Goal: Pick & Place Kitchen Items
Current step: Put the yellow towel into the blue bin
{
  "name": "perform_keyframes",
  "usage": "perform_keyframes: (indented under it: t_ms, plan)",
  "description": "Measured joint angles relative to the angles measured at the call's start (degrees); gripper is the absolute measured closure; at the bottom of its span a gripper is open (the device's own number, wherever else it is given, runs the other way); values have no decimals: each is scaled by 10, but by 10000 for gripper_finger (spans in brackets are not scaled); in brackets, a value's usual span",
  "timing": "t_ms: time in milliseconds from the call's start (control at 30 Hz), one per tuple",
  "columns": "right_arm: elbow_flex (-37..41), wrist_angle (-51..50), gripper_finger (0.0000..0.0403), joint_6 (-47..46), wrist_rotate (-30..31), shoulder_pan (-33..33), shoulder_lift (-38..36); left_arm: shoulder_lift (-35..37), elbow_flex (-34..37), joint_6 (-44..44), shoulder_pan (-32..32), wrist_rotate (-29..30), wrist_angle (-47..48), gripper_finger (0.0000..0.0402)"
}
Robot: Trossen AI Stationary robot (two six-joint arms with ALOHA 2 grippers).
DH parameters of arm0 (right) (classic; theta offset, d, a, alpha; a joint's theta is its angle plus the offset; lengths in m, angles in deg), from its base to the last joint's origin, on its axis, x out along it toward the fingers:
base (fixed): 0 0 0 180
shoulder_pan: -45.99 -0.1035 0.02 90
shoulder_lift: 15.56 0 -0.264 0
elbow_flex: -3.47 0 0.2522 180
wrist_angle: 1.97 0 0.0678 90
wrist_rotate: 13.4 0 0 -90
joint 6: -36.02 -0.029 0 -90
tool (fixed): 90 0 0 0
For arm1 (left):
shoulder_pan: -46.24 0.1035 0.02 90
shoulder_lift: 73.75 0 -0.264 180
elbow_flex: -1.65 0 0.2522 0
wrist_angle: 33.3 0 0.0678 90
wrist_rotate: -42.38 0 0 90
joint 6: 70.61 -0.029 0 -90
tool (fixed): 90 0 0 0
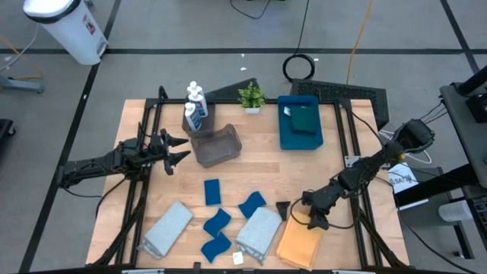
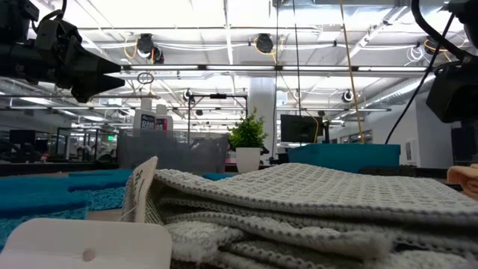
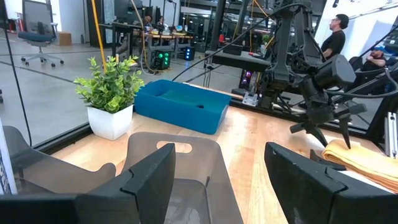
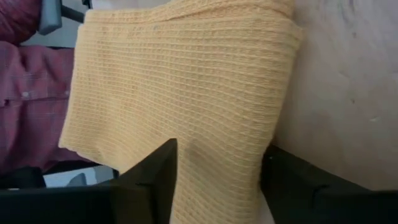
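Note:
An orange folded cloth [image 1: 299,243] lies flat near the table's front edge, right of centre. My right gripper [image 1: 301,213] slants down over its far end, open, its fingers astride a strip of the cloth [image 4: 186,81]. Two grey folded cloths [image 1: 167,227] [image 1: 259,230] and several blue sponges [image 1: 217,222] lie flat at the front. White bottles [image 1: 195,106] stand at the back left. A dark green cloth [image 1: 304,119] lies in the blue tray [image 1: 288,138]. My left gripper [image 1: 176,149] waits open and level beside a grey basket [image 1: 217,144]. My right gripper comes slanting down from the far right at the orange cloth's far end [image 4: 217,180]. One finger [image 4: 152,180] stands over the cloth and the other [image 4: 305,186] at its side edge. Whether they touch the cloth, I cannot tell. The cloth lies flat on the table.
A small potted plant [image 1: 252,97] stands at the back centre, between the bottles and the tray. One grey cloth lies right beside the orange one on its left. A person's red checked sleeve [image 4: 25,81] shows beyond the table's near edge.

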Motion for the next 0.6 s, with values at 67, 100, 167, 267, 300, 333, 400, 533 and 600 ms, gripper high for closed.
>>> perform_keyframes:
  t_ms: [67, 100, 167, 267, 300, 333, 400, 533, 600]
  plan:
    - [0, -1, 251, 11, 7, 3, 0, 0, 0, 0, 0, 0, 0, 151]
    - [0, -2, 263, 16, 9, 5, 0, 0, 0, 0, 0, 0, 0, 151]
    - [0, -2, 285, 25, 9, 9, 0, 0, 0, 0, 0, 0, 0, 151]
    - [1, -5, 319, 34, 8, 15, 1, 0, 0, 0, 0, 0, 0, 151]
    - [1, -7, 330, 38, 7, 17, 1, 0, 0, 0, 0, 0, 0, 151]
    - [1, -8, 342, 40, 7, 18, 1, 0, 0, 0, 0, 0, 0, 151]
    - [1, -10, 365, 43, 1, 23, 1, 0, 0, 0, 0, 0, 0, 151]
    - [1, -12, 397, 55, -22, 30, -3, 0, 0, 0, 0, 0, 0, 151]
    - [-3, -30, 397, 57, -26, 30, -13, 0, 0, 0, 0, 0, 0, 151]
